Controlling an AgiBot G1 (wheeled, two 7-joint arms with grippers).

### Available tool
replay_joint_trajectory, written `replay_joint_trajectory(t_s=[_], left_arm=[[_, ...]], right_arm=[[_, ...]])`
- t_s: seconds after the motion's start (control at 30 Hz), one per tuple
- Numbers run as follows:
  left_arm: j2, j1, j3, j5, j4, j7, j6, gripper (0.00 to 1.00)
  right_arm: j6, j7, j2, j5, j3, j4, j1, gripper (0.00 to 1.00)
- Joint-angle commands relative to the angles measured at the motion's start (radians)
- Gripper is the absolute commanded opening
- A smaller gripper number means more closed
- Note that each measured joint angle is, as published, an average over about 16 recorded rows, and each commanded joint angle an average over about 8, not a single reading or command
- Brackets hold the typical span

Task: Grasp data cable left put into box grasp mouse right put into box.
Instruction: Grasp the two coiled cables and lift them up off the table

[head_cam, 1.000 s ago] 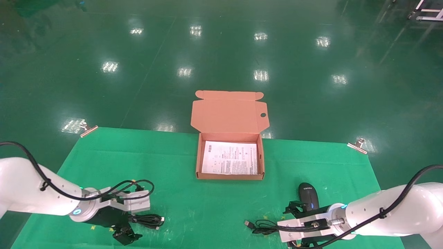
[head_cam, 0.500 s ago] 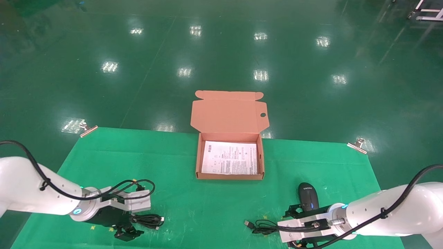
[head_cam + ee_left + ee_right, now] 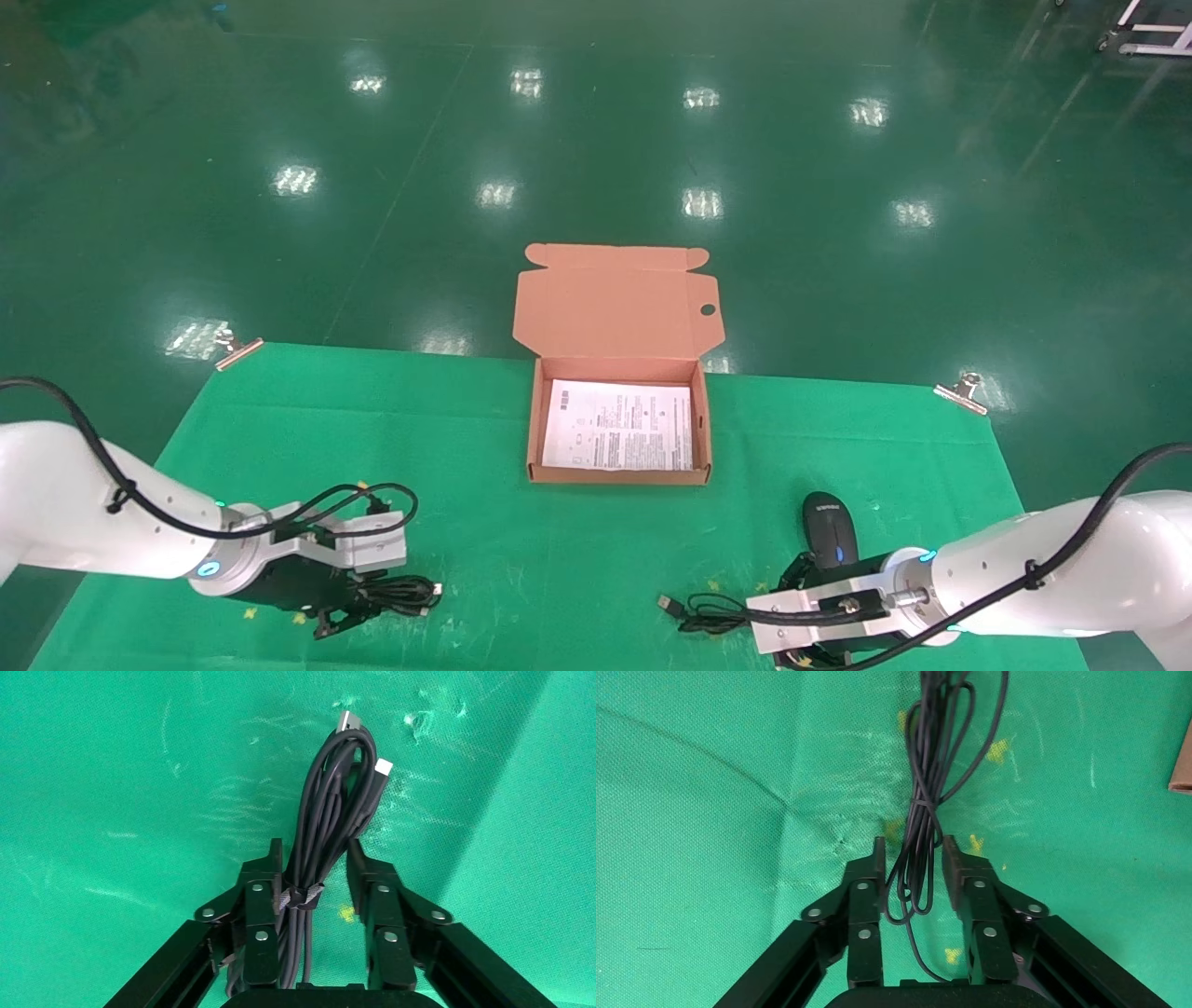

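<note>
My left arm reached low across the near left of the green tabletop (image 3: 279, 438), and my left gripper (image 3: 313, 871) sat down around the one data cable (image 3: 336, 797), its fingers (image 3: 263, 903) straddling the tied bundle, one side touching it, the other with a small gap, so not yet clenched. My right arm lay low at the near right, my right gripper (image 3: 914, 864) partly closed astride the mouse's looped cord (image 3: 926, 776), gripping nothing. The one mouse (image 3: 832, 529) lay on the tabletop just beyond that wrist. The one cardboard box (image 3: 534, 438) stood open at the middle far side, between both arms and well apart from them, one printed sheet (image 3: 619, 425) lining its bottom.
</note>
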Motion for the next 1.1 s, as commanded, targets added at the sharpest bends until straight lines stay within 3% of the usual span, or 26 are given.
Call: replay_joint_trajectory(t_s=[0.03,0.6,0.87,1.1], left_arm=[[0.0,0.0,0.0,0.0,-0.001,0.0,0.0,0.0],[-0.031,-0.017,-0.017,-0.026,-0.037,0.019,0.013,0.0],[-0.12,-0.056,-0.056,-0.052,-0.211,0.027,0.021,0.0],[-0.156,-0.093,-0.093,-0.048,-0.392,-0.01,-0.017,0.0]], right_arm=[[0.0,0.0,0.0,0.0,0.0,0.0,0.0,0.0],[-0.007,0.022,0.019,0.023,0.018,0.008,0.008,0.0],[-0.003,0.161,0.141,0.107,0.119,0.115,0.056,0.0],[0.048,0.264,0.196,0.102,0.196,0.216,0.157,0.0]])
